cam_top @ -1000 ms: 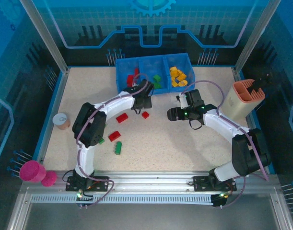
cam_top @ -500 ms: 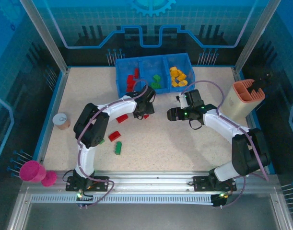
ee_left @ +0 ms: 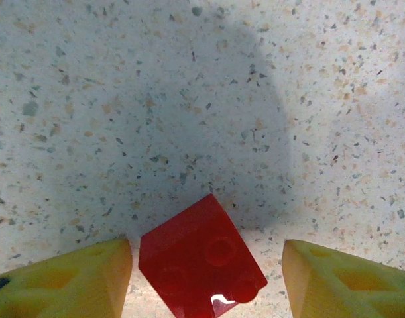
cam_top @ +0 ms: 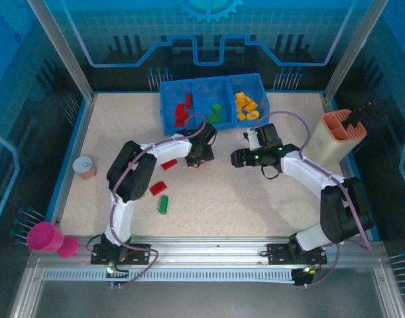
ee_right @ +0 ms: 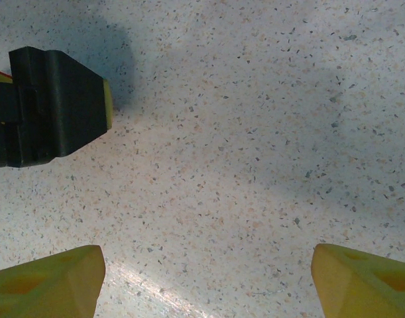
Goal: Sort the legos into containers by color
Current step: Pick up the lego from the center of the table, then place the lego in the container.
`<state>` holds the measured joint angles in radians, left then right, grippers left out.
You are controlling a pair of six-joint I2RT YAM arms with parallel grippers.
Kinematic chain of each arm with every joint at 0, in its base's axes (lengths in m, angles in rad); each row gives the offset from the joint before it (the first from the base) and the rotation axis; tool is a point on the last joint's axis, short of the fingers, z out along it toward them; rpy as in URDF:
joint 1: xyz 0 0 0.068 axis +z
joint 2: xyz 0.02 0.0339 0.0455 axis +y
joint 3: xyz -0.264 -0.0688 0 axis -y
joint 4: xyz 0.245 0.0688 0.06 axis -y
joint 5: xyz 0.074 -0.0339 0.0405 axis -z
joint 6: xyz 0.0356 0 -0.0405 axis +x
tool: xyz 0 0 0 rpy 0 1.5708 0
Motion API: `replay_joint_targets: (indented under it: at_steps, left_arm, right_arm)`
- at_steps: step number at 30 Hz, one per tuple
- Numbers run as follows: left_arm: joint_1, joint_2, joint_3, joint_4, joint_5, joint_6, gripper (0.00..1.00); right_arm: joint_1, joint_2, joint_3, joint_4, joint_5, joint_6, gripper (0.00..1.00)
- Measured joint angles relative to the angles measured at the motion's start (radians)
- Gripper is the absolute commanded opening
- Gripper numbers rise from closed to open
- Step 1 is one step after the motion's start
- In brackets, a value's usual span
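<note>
Left tool (ee_left: 207, 265) moved from tray (cam_top: 165, 109) to red lego (ee_left: 201, 271), jaws apart around it, right tool (ee_right: 207, 265) apart

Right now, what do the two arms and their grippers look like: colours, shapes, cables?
The left arm and the right arm have white rounded link covers between bulky black joints. A lavender cable loops along each. Small green lights glow near the right wrist. The left gripper and the right gripper have yellow wedge-shaped fingers.
</note>
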<state>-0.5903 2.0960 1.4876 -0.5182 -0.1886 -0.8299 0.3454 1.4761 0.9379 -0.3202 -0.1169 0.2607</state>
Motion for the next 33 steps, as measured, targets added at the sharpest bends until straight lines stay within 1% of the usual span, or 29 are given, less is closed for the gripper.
replay_joint_targets:
  at_steps: [8, 13, 16, 21, 26, 33]
  left_arm:
    - [0.006, 0.002, -0.002, -0.006, 0.0, -0.007, 0.49]
    - [0.01, 0.0, -0.004, -0.012, 0.003, 0.006, 0.41]
    - [0.017, -0.008, -0.011, -0.007, 0.003, 0.036, 0.36]
    - [0.07, -0.016, 0.002, -0.024, -0.019, 0.121, 0.35]
    - [0.146, -0.038, 0.11, -0.045, -0.077, 0.226, 0.35]
    - [0.224, -0.041, 0.292, 0.0, -0.134, 0.338, 0.34]
  right_arm:
    - [0.0, 0.0, 0.0, 0.0, 0.0, 0.0, 0.83]
    - [0.0, 0.0, 0.0, 0.0, 0.003, 0.0, 0.83]
    - [0.0, 0.0, 0.0, 0.0, 0.004, 0.0, 0.83]
    - [0.0, 0.0, 0.0, -0.001, 0.005, 0.0, 0.83]
    - [0.0, 0.0, 0.0, -0.001, 0.003, -0.008, 0.83]
    - [0.0, 0.004, 0.0, 0.0, -0.02, -0.02, 0.83]
